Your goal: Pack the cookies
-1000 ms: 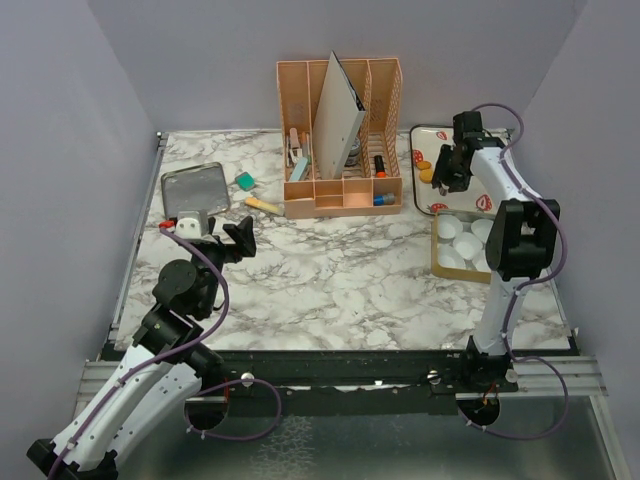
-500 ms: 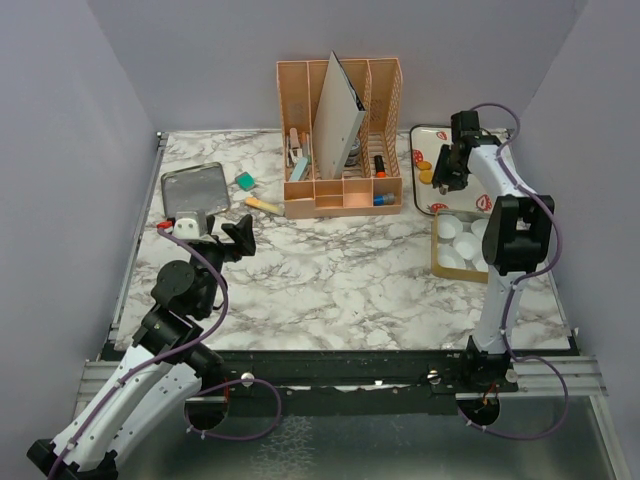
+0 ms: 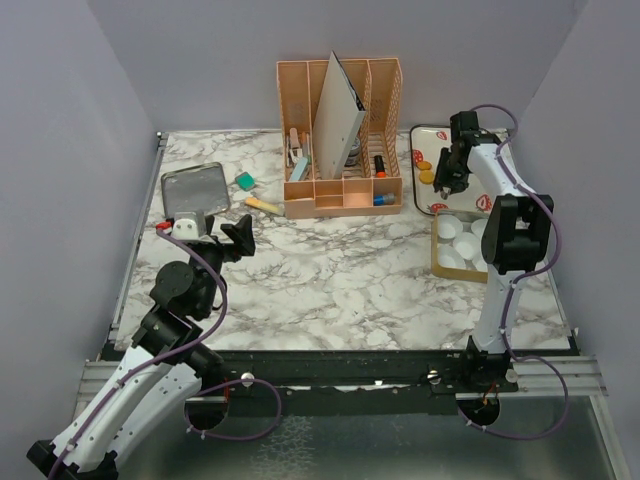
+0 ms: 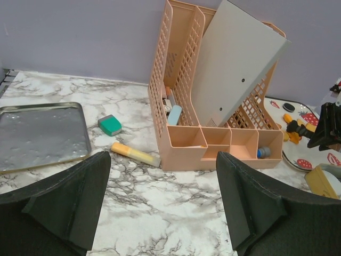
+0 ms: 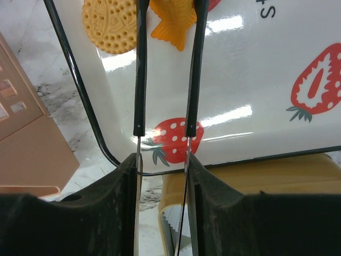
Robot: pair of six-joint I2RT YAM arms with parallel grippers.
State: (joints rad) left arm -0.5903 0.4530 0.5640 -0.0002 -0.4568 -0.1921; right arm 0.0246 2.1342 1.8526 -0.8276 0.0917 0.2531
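Barely parted, right fingers [image 5: 140, 64] flank cookie [image 5: 171, 22] near tray [image 5: 256, 66] edge — left fingers [image 4: 69, 197] wide, empty

Cookies [image 5: 109, 24]: orange-yellow, dotted face. Plate [image 5: 256, 69]: glossy white, red strawberry prints, black rim. Organizer [image 4: 181, 136]: peach, grid-pattern sides. Table [image 3: 340, 270]: white marble, grey veining. Tray [image 4: 37, 133]: silver. Eraser [image 4: 110, 125]: teal.

The right pincer [image 5: 171, 8] is straddling a fish-shaped cookie [image 5: 170, 24] on the strawberry tray [image 5: 240, 69]. A round cookie [image 5: 109, 26] is lying just left.

walls [image 3: 200, 60]: plain lavender | table [image 3: 340, 290]: white-grey marble top | light: even
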